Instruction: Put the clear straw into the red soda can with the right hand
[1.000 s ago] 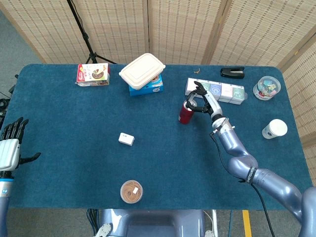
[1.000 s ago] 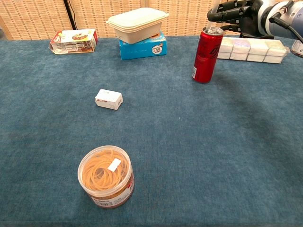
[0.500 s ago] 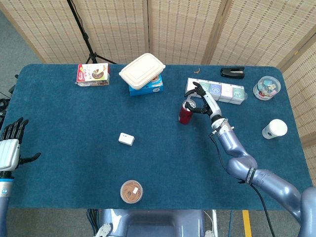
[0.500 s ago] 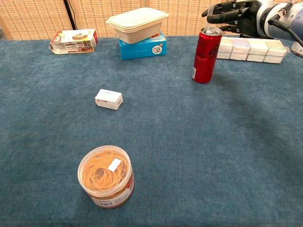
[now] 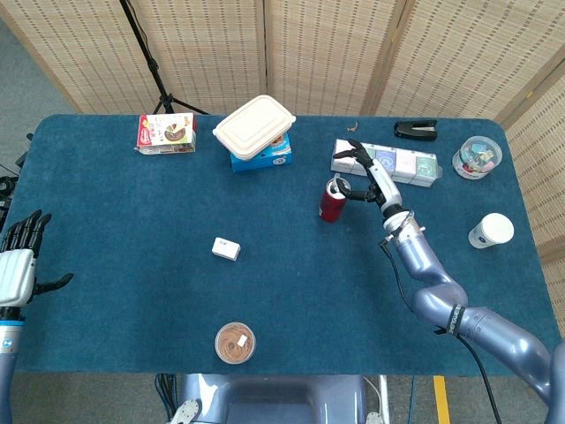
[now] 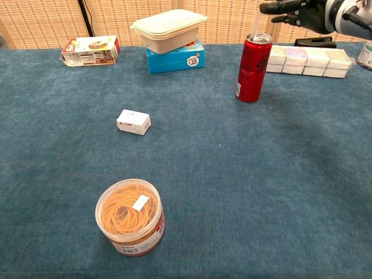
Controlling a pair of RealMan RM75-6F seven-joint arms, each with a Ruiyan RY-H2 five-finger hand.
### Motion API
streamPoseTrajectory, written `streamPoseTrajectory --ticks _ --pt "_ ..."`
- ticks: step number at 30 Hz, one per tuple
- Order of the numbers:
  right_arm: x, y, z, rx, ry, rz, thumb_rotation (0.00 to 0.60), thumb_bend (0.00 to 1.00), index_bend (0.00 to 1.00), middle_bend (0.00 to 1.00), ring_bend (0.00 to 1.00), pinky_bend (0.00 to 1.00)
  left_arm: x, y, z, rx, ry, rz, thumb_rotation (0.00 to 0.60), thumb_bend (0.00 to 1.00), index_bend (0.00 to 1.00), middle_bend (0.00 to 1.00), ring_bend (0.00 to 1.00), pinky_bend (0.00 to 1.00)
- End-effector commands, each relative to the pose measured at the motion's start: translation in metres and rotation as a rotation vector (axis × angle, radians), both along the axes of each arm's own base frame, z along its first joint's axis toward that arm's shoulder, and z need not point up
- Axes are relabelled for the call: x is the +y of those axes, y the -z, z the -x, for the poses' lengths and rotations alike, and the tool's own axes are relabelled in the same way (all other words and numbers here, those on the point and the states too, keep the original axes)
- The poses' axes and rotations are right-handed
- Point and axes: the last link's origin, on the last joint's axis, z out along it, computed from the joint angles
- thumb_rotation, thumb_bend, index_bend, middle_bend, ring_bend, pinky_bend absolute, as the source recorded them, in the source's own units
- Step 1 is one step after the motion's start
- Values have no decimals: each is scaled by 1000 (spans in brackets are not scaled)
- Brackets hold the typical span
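The red soda can (image 6: 253,68) stands upright right of the middle of the table, also seen from above (image 5: 332,201). The clear straw (image 6: 256,23) sticks up out of the can's top opening. My right hand (image 6: 299,10) hovers just above and to the right of the can, its fingers stretched out and apart, holding nothing; its fingertips end close to the straw's upper end. In the head view the right hand (image 5: 365,173) sits beside the can. My left hand (image 5: 18,258) is held open over the table's left edge.
A row of small boxes (image 6: 308,60) lies right behind the can, under the right hand. A lidded food container on a blue box (image 6: 171,36), a snack box (image 6: 90,50), a small white box (image 6: 133,122), a tub of rubber bands (image 6: 130,216) and a paper cup (image 5: 490,230) stand around.
The right hand has let go near the can's top, spread its fingers and lifted up and to the right. The straw stays standing in the can. The left hand is still.
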Motion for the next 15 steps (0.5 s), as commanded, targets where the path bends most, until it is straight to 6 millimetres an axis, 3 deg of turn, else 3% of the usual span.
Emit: streamPoseTrajectory --ticks 1,3,7,10,12,15 --pt "6 -15 0 60 -47 59 600 492 241 0 0 0 -1 -1 -1 -2 5 -5 600 0 0 0 0 54" --pt "11 -20 0 101 -71 89 600 492 226 0 0 0 -2 -3 -2 -3 9 -8 600 0 0 0 0 51" --pt "30 -41 10 344 -170 223 600 488 178 0 0 0 -6 -7 -4 -9 18 -11 600 0 0 0 0 31" --pt "44 -54 22 524 -211 308 600 292 96 0 0 0 -10 -11 -6 -12 24 -8 600 0 0 0 0 8" --pt "54 -61 30 607 -224 344 600 77 35 0 0 0 -12 -13 -7 -15 25 -7 600 0 0 0 0 0" --pt "77 -76 47 742 -231 389 600 0 1 0 0 0 -18 -19 -9 -12 29 -10 600 0 0 0 0 0"
